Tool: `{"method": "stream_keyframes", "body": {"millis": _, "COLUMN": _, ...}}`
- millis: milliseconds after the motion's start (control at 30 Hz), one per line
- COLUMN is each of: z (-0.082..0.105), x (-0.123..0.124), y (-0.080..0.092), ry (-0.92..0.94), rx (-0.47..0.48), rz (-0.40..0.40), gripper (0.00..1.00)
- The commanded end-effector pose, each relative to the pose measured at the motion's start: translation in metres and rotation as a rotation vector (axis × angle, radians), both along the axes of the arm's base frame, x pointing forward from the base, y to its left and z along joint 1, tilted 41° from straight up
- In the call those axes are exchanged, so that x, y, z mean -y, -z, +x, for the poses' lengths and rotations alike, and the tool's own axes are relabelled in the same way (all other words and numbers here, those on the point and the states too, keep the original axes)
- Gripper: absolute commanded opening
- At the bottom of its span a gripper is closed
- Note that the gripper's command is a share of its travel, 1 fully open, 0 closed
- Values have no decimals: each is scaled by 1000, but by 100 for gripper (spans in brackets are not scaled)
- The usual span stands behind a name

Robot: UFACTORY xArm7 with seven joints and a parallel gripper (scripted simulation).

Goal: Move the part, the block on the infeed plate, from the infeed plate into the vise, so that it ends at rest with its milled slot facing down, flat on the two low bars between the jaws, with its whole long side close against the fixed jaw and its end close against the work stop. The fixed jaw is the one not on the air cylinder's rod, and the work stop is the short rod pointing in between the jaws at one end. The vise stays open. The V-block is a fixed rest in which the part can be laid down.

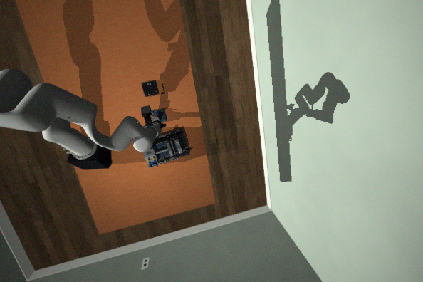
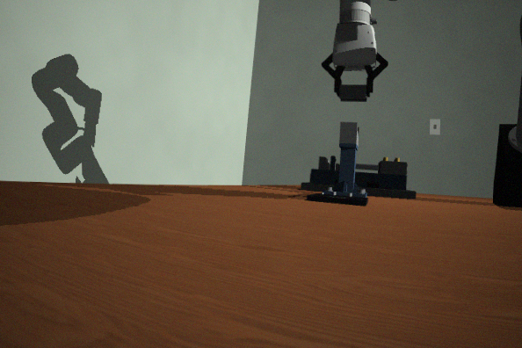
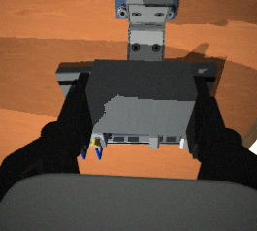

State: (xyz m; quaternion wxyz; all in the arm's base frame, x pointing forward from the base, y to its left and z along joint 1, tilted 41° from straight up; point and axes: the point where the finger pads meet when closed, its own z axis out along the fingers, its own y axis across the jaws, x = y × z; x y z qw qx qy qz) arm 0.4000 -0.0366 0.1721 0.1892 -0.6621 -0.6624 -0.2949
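Note:
My gripper (image 2: 353, 89) (image 3: 140, 91) is shut on the part (image 2: 353, 93) (image 3: 144, 99) (image 1: 146, 110), a dark grey block. It holds the block level, by its two ends, a little above the V-block. The face toward the wrist camera is plain and shows no slot. The V-block (image 2: 348, 149) (image 3: 147, 29) (image 1: 159, 115), a blue post with a grey top, stands just below and a little apart from the block. The vise (image 2: 378, 177) (image 1: 171, 147) (image 3: 135, 140) sits on the table behind the V-block, and the wrist view shows only a strip of it under the block. The infeed plate (image 1: 149, 88) is a dark square with nothing on it.
The arm's black base (image 2: 507, 164) (image 1: 90, 158) stands at the right of the vise. The orange table (image 2: 220, 272) (image 1: 124, 32) stretches wide in front. A wall with a white socket plate (image 2: 434, 126) lies behind.

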Motion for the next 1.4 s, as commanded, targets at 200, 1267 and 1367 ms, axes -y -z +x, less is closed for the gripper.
{"method": "stream_keyframes", "body": {"millis": 200, "z": 1, "x": 2, "y": -1, "ry": -1, "rx": 7, "rz": -3, "gripper": 0}}
{"method": "stream_keyframes", "body": {"millis": 1267, "z": 15, "x": 24, "y": 7, "ry": -127, "rx": 110, "rz": -53, "gripper": 0}}
{"method": "stream_keyframes", "body": {"millis": 1367, "z": 17, "x": 28, "y": 9, "ry": -155, "rx": 131, "rz": -63, "gripper": 0}}
